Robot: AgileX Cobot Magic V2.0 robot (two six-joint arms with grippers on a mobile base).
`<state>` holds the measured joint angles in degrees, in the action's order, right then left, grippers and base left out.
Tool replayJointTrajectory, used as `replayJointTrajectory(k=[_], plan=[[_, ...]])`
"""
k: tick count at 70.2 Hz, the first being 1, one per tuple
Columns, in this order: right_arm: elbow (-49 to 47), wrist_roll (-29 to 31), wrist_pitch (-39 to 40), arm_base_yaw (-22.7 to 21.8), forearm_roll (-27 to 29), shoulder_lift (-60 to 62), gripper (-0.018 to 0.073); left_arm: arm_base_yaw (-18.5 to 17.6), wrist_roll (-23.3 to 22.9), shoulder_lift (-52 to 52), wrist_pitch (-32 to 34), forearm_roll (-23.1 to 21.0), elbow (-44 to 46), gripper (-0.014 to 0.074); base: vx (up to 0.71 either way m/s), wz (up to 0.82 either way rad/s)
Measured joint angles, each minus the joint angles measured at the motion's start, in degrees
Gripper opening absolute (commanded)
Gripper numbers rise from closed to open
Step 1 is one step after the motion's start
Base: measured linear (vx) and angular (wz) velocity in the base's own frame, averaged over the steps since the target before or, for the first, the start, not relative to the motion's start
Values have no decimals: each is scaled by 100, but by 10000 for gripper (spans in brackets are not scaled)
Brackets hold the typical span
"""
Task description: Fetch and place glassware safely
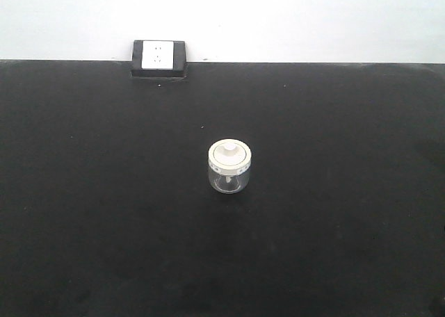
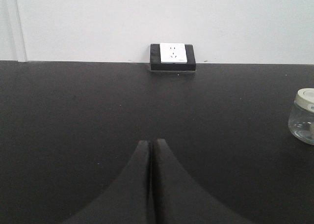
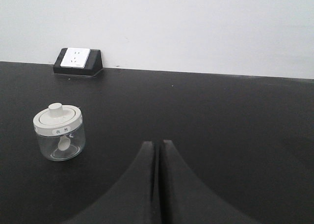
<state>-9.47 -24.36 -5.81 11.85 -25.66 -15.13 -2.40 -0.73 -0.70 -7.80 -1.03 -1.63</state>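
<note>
Clear glass jar (image 1: 229,167) with cream lid stands upright mid-table (image 1: 83,226), untouched; likely light, rigid, slippery and breakable, best gripped around its squat body, while left gripper (image 2: 151,144) and right gripper (image 3: 157,146) rest closed, empty.

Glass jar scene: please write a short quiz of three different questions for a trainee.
1. True or false: the glass jar has its lid on.
2. What sits at the table's far edge? A) a socket block B) a cup C) a tube
3. How do the left gripper and right gripper stand?

Key: 1 true. 2 A, the socket block. 3 Both shut, holding nothing, apart from the jar.
</note>
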Motion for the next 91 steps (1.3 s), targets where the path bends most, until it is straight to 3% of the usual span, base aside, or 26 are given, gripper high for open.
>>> replayJointTrajectory(k=[47, 69, 76, 91], plan=[[0, 74, 5, -43, 55, 0, -3, 0, 0, 0, -5, -4, 0, -7, 0, 0], [95, 1284, 74, -1210, 1670, -38, -3, 0, 0, 0, -5, -4, 0, -7, 0, 0], [367, 1402, 148, -1429, 1838, 55, -3, 0, 0, 0, -5, -4, 0, -7, 0, 0], [1069, 1427, 171, -1453, 1933, 811, -3, 0, 0, 0, -5, -4, 0, -7, 0, 0]])
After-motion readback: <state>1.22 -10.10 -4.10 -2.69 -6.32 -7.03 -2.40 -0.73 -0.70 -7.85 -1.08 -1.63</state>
